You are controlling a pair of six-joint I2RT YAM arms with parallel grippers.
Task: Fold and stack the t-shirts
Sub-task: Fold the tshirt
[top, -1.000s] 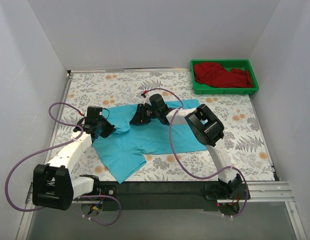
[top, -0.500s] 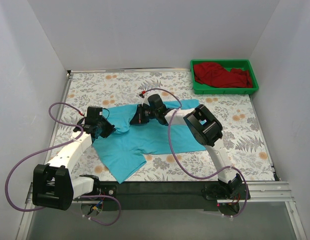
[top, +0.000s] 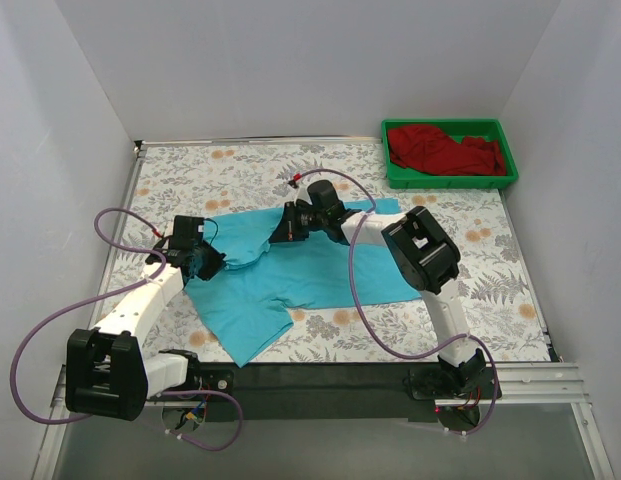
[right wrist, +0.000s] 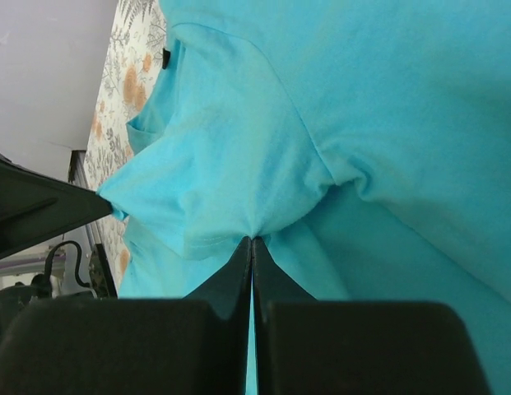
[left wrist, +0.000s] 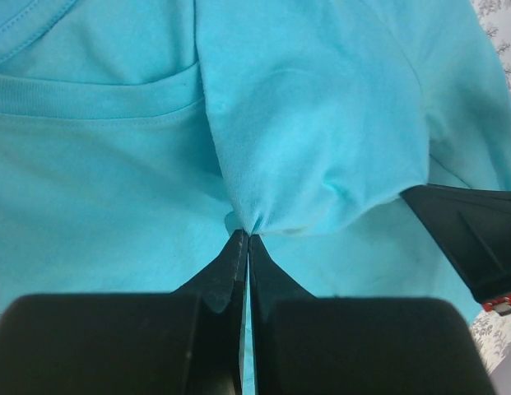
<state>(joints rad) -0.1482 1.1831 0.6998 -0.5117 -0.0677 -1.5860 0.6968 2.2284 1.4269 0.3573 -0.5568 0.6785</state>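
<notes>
- We see a table surfaced in white, printed with grey leaves and orange flowers.
- Plain white walls rise from the table's far, left and right edges.
- A black strip lines its near edge.

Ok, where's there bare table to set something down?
Bare table: the far strip behind the turquoise shirt, and the right side between the green tray and the near edge. Crowded mid-table, where the left gripper and right gripper pinch the shirt.

The turquoise t-shirt is soft matt cloth, the green tray smooth plastic, the tabletop matt and flower-printed.
</notes>
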